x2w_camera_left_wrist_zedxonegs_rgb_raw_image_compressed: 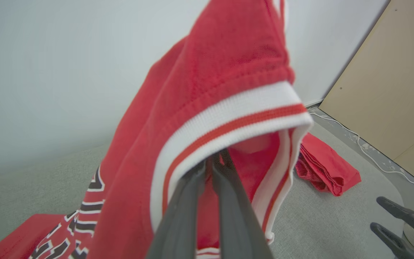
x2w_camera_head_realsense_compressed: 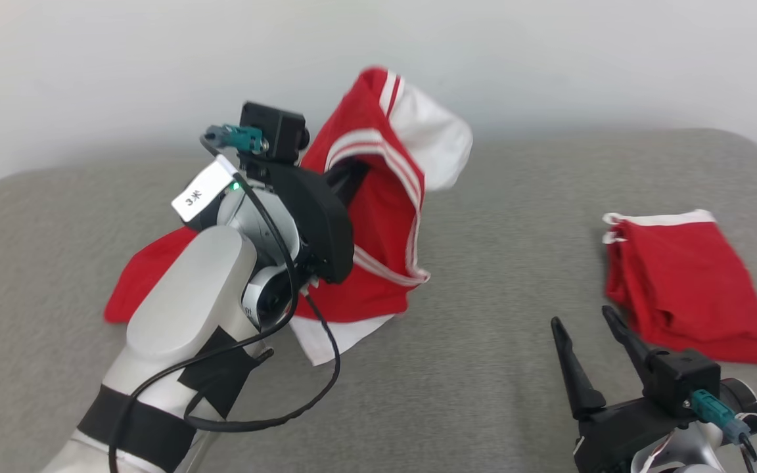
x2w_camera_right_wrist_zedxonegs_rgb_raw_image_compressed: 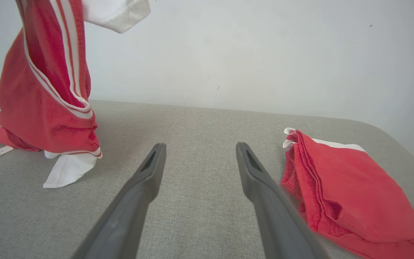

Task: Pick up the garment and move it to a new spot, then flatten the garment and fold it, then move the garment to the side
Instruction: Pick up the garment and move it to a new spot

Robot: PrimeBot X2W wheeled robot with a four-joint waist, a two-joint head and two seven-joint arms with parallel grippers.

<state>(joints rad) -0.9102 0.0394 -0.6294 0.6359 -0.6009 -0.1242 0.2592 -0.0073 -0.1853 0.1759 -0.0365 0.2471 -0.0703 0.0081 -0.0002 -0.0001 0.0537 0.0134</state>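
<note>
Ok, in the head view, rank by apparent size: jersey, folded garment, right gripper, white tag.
1. jersey
2-3. folded garment and right gripper: similar, and the gripper is nearer the camera and cropped, so unranked
4. white tag

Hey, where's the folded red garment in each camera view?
Head view: folded red garment at the right edge, mid-height.
Left wrist view: it lies right of centre, low.
Right wrist view: lower right.
Shared landmark: the lifted red jersey, to its left in every view.
</note>
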